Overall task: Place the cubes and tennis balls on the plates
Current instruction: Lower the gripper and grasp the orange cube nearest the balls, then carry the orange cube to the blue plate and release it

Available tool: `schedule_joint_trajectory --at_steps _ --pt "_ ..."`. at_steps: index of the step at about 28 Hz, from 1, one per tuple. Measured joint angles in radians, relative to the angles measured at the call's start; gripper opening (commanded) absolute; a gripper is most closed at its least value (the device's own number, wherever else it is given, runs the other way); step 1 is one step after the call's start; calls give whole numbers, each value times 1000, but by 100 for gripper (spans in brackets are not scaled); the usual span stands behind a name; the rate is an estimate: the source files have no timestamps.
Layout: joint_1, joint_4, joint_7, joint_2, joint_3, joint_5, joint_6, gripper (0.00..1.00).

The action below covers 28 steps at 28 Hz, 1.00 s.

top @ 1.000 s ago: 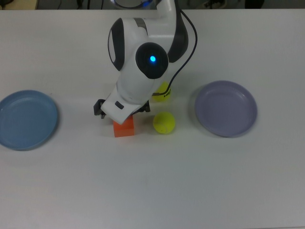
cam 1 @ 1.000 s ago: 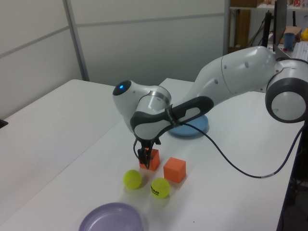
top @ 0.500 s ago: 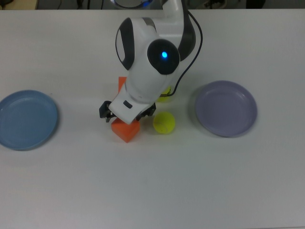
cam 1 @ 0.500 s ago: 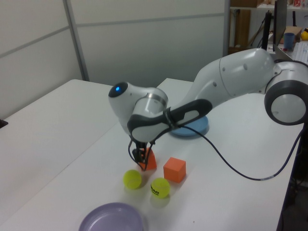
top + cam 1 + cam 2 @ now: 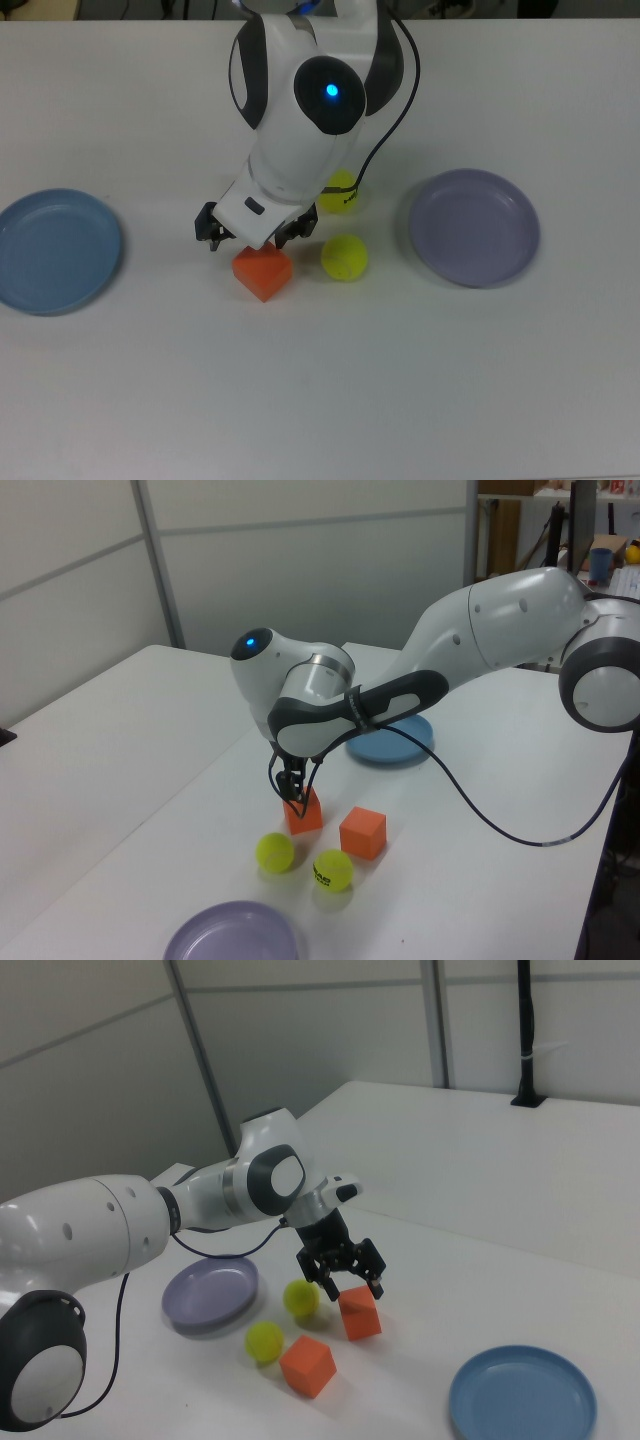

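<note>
white table (image 5: pixel 330 400) carries all items. gripper (image 5: pixel 345 1282) hovers open above one orange cube (image 5: pixel 359 1313); the cube rests on the surface. second orange cube (image 5: pixel 308 1365) rests on the table, hidden under the arm in the top view. two tennis balls (image 5: pixel 344 257) (image 5: pixel 339 191) lie just beside the cubes. lavender plate (image 5: pixel 474 227) sits at the top view's right, blue plate (image 5: pixel 58 250) at the top view's left; neither holds anything.

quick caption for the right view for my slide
Panda gripper hovers open above an orange cube beside a second cube and two tennis balls, between lavender plate and blue plate.
</note>
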State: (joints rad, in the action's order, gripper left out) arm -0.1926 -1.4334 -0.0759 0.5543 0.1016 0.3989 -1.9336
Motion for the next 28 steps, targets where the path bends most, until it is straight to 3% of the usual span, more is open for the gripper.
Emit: schedule_joint_trajectory --at_steps 14,19,21,22,24,25,28 --pt "-11 -14 9 26 6 0 -32 100" --pt "-11 -25 9 57 7 20 -118 100" --pt "-11 -25 9 73 7 39 -140 79" --pt "-10 -25 9 79 7 47 -144 61" --pt "-10 -25 9 87 7 62 -148 14" --pt "-9 -25 9 90 7 67 -149 0" --pt "-9 -25 9 94 7 69 -151 0"
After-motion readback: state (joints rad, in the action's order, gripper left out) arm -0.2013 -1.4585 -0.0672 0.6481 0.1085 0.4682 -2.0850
